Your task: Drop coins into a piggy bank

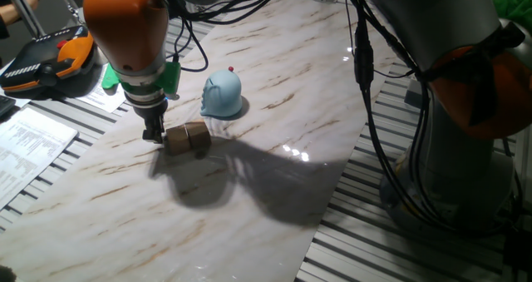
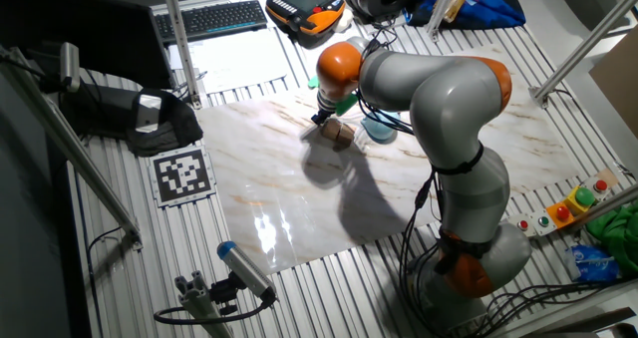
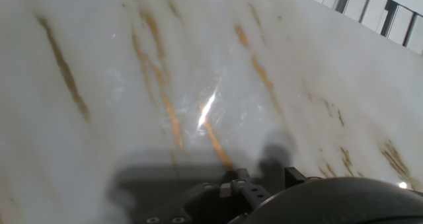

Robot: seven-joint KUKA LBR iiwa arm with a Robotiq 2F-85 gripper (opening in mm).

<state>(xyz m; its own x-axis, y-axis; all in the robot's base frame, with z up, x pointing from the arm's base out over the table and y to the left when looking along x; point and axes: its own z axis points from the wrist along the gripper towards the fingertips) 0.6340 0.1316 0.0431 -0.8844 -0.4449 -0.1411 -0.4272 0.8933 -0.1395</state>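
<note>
you'll find the small light blue dome-shaped piggy bank (image 1: 222, 95) upright on the marble slab, upper middle of one fixed view, a tiny red knob on top. in the other fixed view it's mostly hidden. no coins can be made out.

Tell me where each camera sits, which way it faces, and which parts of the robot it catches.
One fixed view: low at the table's edge, close on the gripper, wooden cubes and piggy bank; wrist and base show.
The other fixed view: high, looking down at the marble slab; the whole arm shows, partly hiding the piggy bank.
Hand view: on the hand, facing bare marble; only dark hand hardware shows, fingertips included.
Both fixed views share gripper, cubes and piggy bank.
</note>
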